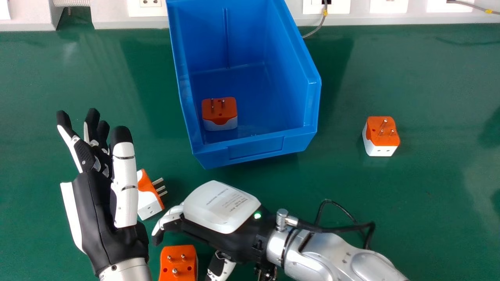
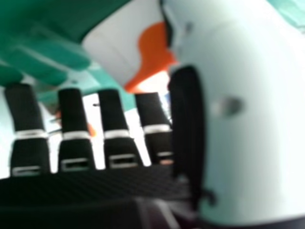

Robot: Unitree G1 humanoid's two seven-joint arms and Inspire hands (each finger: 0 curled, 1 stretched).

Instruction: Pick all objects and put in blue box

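My right hand [image 1: 222, 207] is low in the middle of the head view, open, between two orange-and-white plug adapters. One adapter [image 1: 148, 197] lies against the left hand's thumb side, prongs pointing right; the other adapter [image 1: 178, 263] is at the bottom edge, prongs up. My left hand [image 1: 105, 210] stands open at the left, fingers pointing away. The blue box [image 1: 256, 146] holds one adapter [image 1: 219, 113] near its front left. Another adapter [image 1: 381, 136] rests on the table to the right. In the right hand view, my right hand [image 2: 112, 114] has straight fingers, with an adapter [image 2: 119, 47] beyond the thumb.
The green table [image 1: 429, 187] extends around the box. Along its back edge runs a white strip with sockets [image 1: 150, 3] and a grey cable [image 1: 318, 26]. A black cable [image 1: 336, 228] loops above my right wrist.
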